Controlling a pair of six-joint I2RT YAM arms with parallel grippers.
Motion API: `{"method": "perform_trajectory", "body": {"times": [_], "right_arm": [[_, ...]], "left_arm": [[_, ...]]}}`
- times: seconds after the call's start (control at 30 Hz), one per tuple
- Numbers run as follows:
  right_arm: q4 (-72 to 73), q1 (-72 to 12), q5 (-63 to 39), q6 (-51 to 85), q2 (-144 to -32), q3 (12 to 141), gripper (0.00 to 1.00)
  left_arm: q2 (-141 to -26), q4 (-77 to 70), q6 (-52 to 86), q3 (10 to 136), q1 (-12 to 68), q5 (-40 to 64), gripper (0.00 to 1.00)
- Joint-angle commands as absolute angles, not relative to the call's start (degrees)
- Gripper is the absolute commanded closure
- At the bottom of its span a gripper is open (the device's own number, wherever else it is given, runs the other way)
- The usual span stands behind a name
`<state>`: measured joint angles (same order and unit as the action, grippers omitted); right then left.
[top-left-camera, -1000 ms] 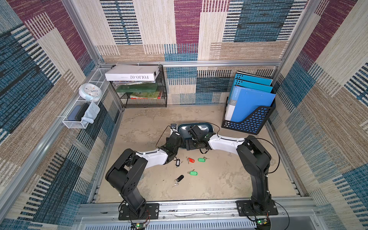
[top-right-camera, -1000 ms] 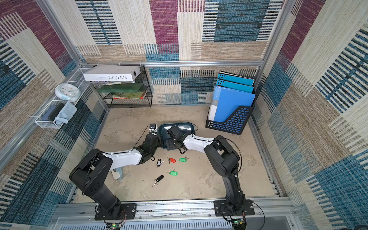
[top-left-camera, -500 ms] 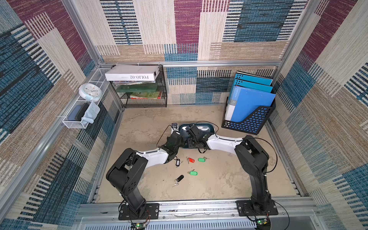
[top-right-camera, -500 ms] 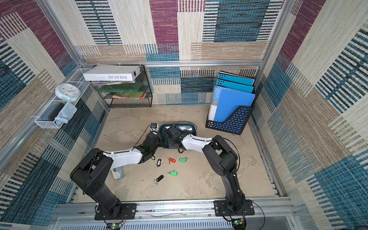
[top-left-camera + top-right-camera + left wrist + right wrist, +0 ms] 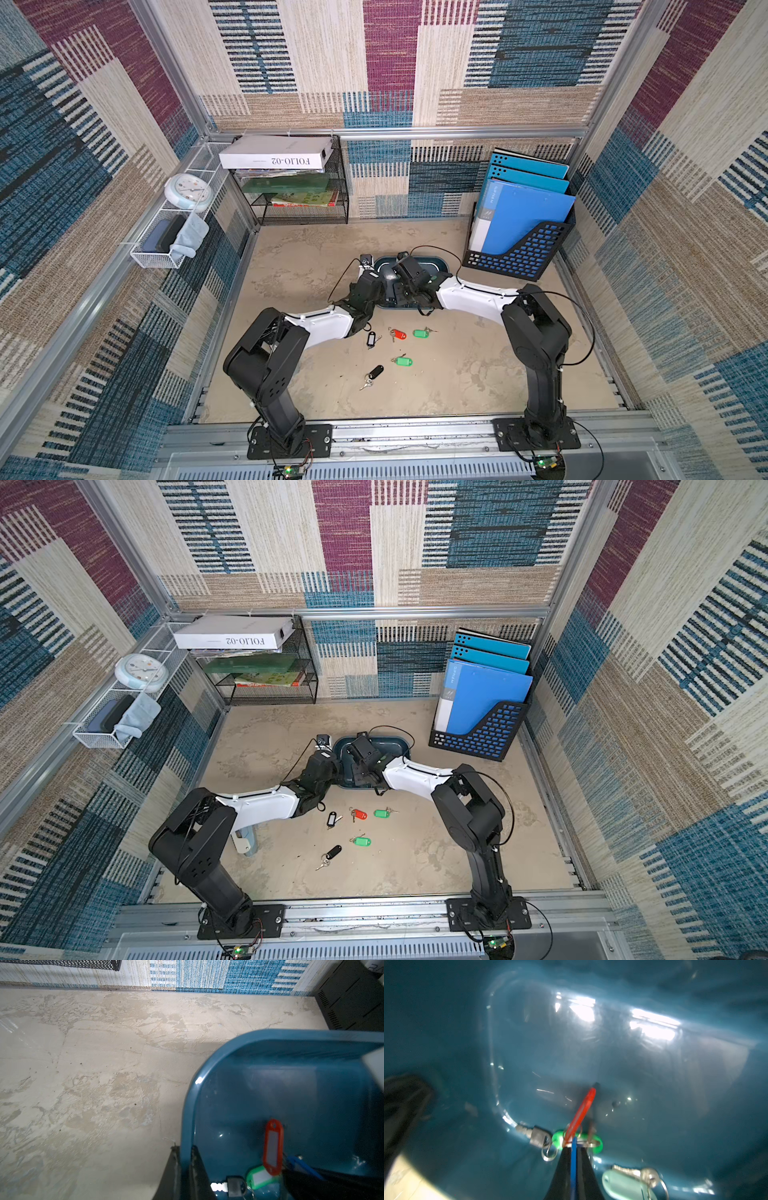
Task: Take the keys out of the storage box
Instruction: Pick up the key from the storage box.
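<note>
Five loose keys [image 5: 398,334] lie on the table [image 5: 457,374], at six o'clock from the box [image 5: 438,262]. The left gripper [image 5: 184,1154] is clamped on the rim at the box's nine o'clock end. Inside the box, the right gripper [image 5: 573,1147] pinches a blue tag [image 5: 573,1167]. A red tag [image 5: 583,1109], a green tag [image 5: 556,1139] and a teal tag [image 5: 618,1184] lie just beside its tips. A file holder [image 5: 519,257] stands at two o'clock.
</note>
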<state>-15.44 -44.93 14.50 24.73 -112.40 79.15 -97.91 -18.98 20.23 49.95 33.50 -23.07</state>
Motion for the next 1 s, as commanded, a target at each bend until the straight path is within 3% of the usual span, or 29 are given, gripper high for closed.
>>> {"method": "perform_trajectory", "body": {"times": [0.0, 0.57, 0.97], "right_arm": [[-15.9, -44.9, 15.2, 22.8, -109.6, 78.5, 1.0], [-8.1, -43.5, 11.1, 18.3, -91.1, 65.3, 1.0], [-6.1, -38.3, 7.4, 20.4, -102.8, 70.0, 1.0]], "left_arm": [[-98.5, -16.5, 20.7, 51.5, 33.5, -25.1, 1.0], [-99.5, -12.8, 22.4, 53.7, 33.4, -25.3, 1.0], [-99.6, -7.4, 24.1, 56.3, 33.4, -23.6, 1.0]]}}
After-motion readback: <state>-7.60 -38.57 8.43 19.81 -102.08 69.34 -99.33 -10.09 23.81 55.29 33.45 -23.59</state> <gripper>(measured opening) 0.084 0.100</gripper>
